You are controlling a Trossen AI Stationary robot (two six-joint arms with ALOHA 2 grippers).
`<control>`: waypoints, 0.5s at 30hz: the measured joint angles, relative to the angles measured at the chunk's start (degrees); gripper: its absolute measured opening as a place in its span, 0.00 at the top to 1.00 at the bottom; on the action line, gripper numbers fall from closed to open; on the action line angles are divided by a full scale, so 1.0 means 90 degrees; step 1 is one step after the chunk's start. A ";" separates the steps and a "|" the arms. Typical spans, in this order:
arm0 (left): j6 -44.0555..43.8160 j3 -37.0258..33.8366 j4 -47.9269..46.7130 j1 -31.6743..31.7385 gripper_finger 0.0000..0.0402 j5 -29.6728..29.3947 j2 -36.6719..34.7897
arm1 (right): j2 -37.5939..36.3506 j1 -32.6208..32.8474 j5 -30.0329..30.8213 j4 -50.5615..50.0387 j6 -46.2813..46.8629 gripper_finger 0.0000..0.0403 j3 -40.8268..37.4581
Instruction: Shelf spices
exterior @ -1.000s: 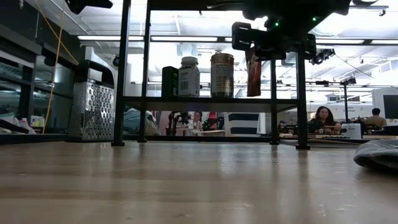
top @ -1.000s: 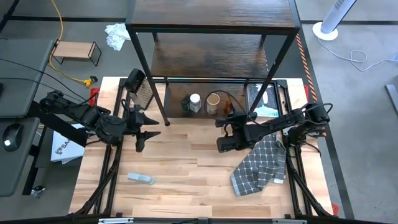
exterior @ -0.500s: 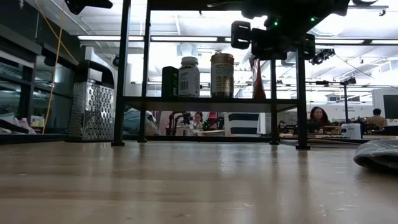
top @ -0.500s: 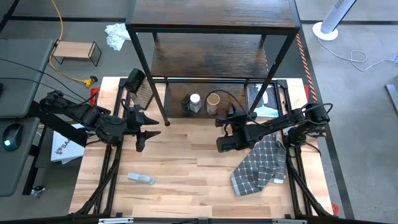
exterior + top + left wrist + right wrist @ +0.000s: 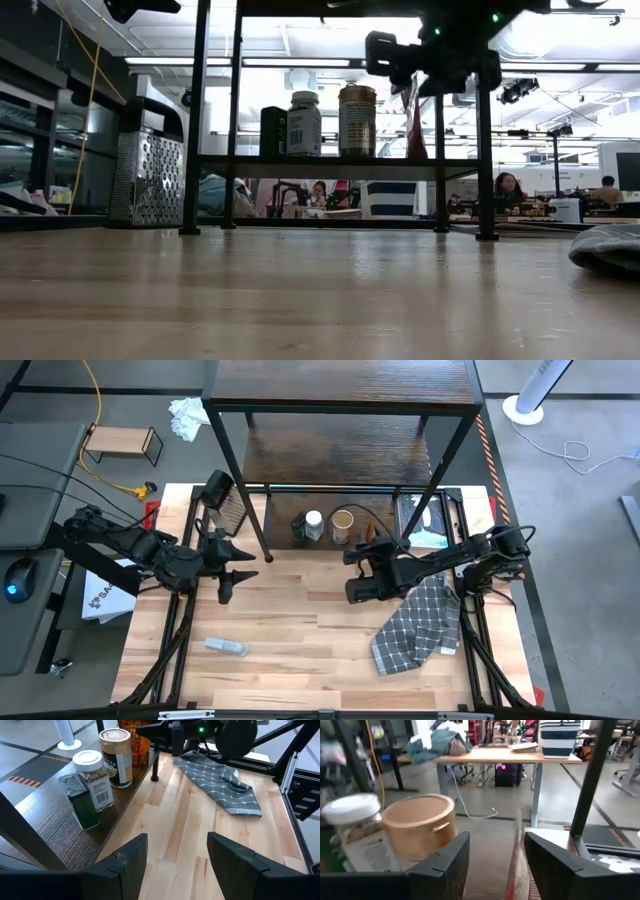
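Shelf (image 5: pixel 330 530) bottom board, left to right: dark jar (image 5: pixel 273 131), white-capped jar (image 5: pixel 304 123), tan-lidded jar (image 5: pixel 357 120), reddish packet (image 5: pixel 413 128).

Left claw (image 5: pixel 238 573) idle before shelf, parted, empty.

Right claw (image 5: pixel 366 556) straddles packet, fingers apart. Placement looks nearly finished.

Bare table (image 5: pixel 300 615) lies open; shelf (image 5: pixel 340 520) posts and jars (image 5: pixel 314 525) block beyond.

Grey floor (image 5: pixel 580 560), white fan base (image 5: pixel 523 408), ceiling strip lights (image 5: pixel 290 62)
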 joint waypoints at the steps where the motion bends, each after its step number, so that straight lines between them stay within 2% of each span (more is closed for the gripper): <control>1: -0.0001 0.0000 0.0001 0.0000 0.50 0.0005 -0.0015 | 0.0000 0.0019 -0.0074 -0.0034 -0.0178 0.54 0.0076; 6: 0.0000 0.0000 0.0140 0.0000 0.50 0.0038 -0.0213 | 0.0000 0.0035 -0.0527 -0.0811 -0.0817 0.54 0.0669; 15: -0.0168 0.0000 0.0703 -0.0002 0.50 -0.0022 -0.0792 | -0.0005 0.0035 -0.0767 -0.3446 -0.0421 0.54 0.2253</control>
